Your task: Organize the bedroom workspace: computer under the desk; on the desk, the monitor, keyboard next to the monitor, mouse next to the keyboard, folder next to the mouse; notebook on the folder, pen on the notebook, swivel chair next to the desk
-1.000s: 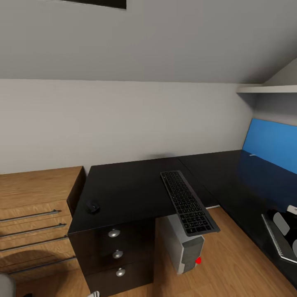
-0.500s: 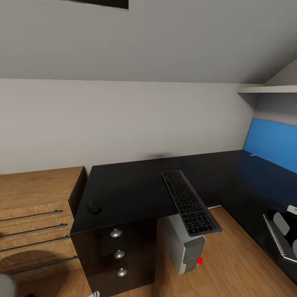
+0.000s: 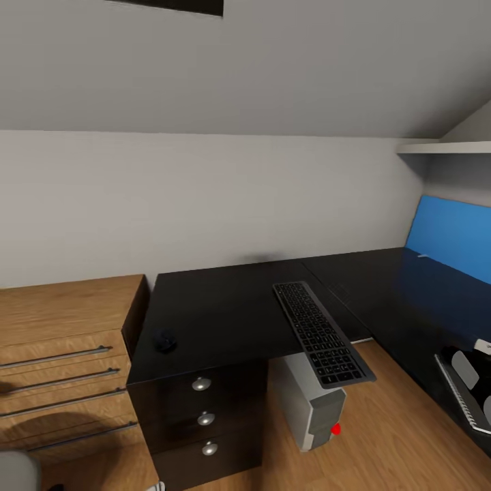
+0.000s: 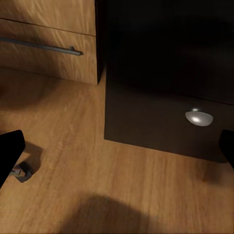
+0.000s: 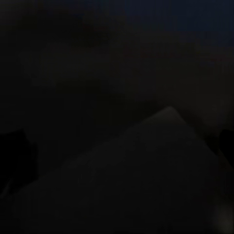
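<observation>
One slim black keyboard (image 3: 322, 333) overhangs glossy black desk (image 3: 225, 314) near edge; small black mouse (image 3: 166, 339) left. We see left gripper (image 4: 117, 151) fingers spread; right unclear.

Keyboard (image 3: 322, 333) overhanging black desk (image 3: 225, 307) edge, mouse (image 3: 166, 340) left, computer (image 3: 315, 409) underneath

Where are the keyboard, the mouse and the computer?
keyboard (image 3: 320, 334), head view, middle of its keys.
mouse (image 3: 165, 340), head view, its rounded top.
computer (image 3: 322, 414), head view, its grey front panel.
</observation>
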Robot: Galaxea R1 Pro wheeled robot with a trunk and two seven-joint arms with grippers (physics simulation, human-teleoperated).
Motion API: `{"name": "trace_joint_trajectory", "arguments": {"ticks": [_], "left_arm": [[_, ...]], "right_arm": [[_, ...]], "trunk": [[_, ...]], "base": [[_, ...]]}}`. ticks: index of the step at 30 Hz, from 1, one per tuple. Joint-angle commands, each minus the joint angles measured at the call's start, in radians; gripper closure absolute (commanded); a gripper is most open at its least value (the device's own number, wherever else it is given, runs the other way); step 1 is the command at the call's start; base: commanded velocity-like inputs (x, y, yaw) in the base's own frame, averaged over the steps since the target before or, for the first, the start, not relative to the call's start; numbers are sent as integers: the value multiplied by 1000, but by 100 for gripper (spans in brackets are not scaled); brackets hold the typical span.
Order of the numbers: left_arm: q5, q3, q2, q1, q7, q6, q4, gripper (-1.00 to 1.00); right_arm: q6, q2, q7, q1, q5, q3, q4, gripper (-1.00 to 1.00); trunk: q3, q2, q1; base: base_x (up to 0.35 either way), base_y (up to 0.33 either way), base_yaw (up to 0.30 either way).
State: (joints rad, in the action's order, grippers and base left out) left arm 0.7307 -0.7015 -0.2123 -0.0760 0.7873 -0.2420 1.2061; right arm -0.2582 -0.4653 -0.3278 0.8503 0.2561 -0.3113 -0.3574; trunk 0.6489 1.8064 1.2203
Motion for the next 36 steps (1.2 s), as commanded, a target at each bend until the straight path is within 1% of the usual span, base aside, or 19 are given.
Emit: {"name": "trace_joint_trajectory", "arguments": {"ticks": [1, 6, 18, 36], "left_arm": [[9, -3, -1, 1, 2, -7, 1, -100], [9, -3, -1, 1, 2, -7, 1, -100], [9, -4, 1, 1, 1, -7, -5, -100], [10, -4, 2, 1, 2, -7, -8, -100]], "right_arm": [[-11, 0, -2, -1, 18, 0, 47, -100], [-11, 0, -2, -1, 18, 0, 46, -100], [-12, 0, -2, -1, 17, 1, 46, -100], [-9, 0, -1, -1, 18, 1, 40, -100]], "trunk": [[1, 0, 0], [1, 0, 0], [1, 0, 0], [1, 0, 0]], "base": [[-4, 43, 0], [-2, 67, 0], [-9, 151, 0], [0, 15, 0]]}}
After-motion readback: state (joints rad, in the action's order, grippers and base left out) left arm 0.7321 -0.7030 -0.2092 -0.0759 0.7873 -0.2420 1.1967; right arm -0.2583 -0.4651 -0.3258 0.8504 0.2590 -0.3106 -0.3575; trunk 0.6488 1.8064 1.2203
